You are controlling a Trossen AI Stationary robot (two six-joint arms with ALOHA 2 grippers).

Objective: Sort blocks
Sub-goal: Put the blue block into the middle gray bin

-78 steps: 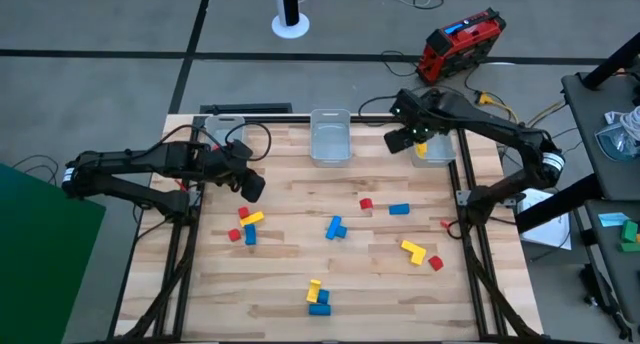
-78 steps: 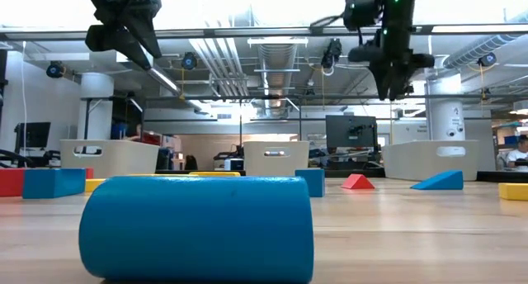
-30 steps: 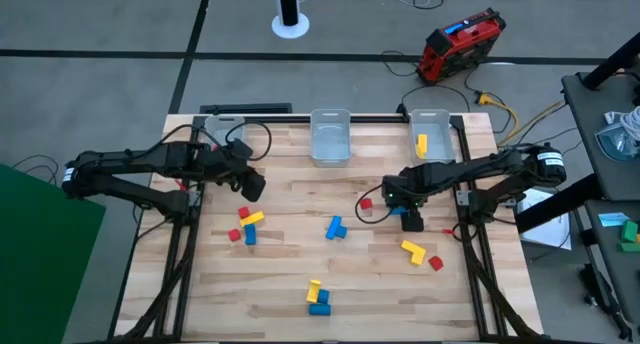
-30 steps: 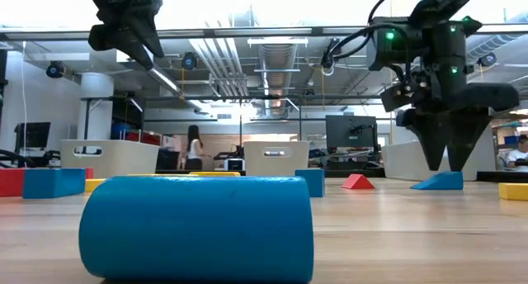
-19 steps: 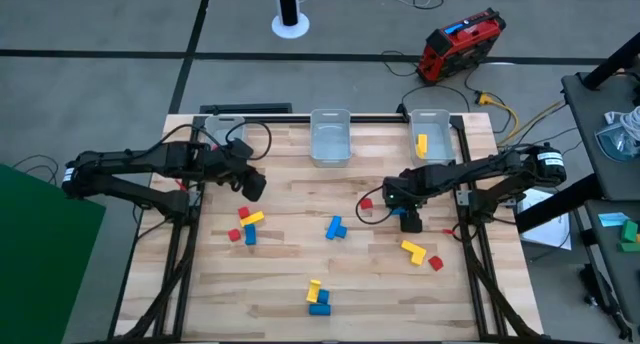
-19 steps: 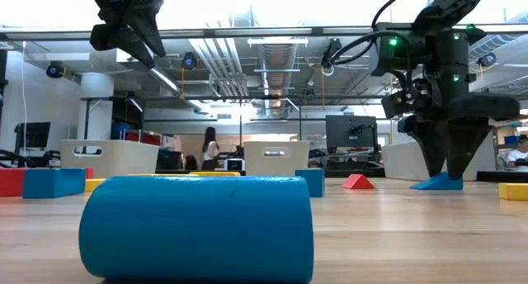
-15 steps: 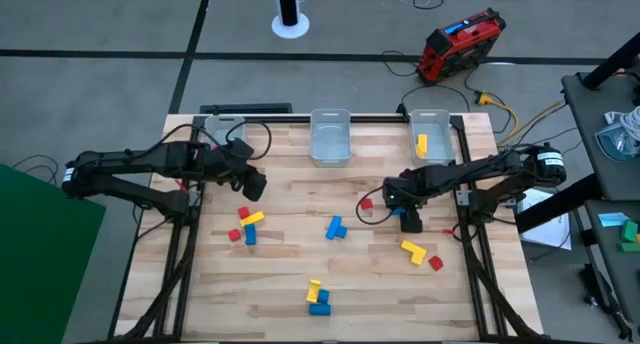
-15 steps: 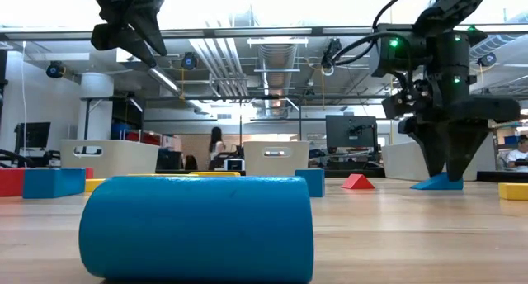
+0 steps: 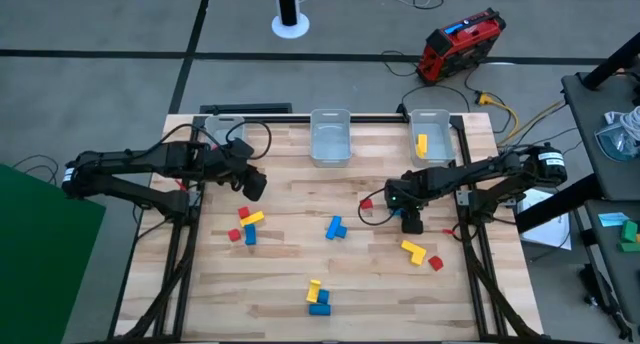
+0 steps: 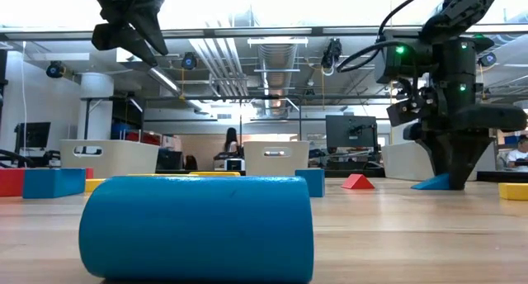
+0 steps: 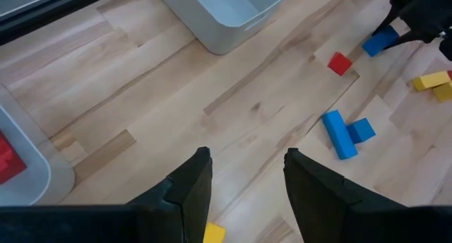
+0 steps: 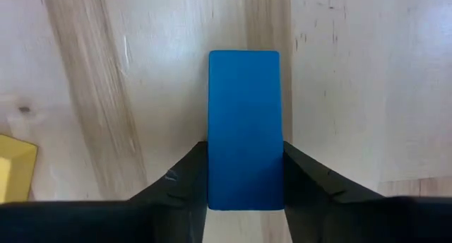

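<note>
Blue block (image 12: 244, 130) between right gripper (image 12: 244, 174) fingers.

The right gripper (image 9: 411, 222) is covering the blue bar (image 12: 244, 128) from above, and the low view is showing only the bar's tip beside its fingers.
</note>
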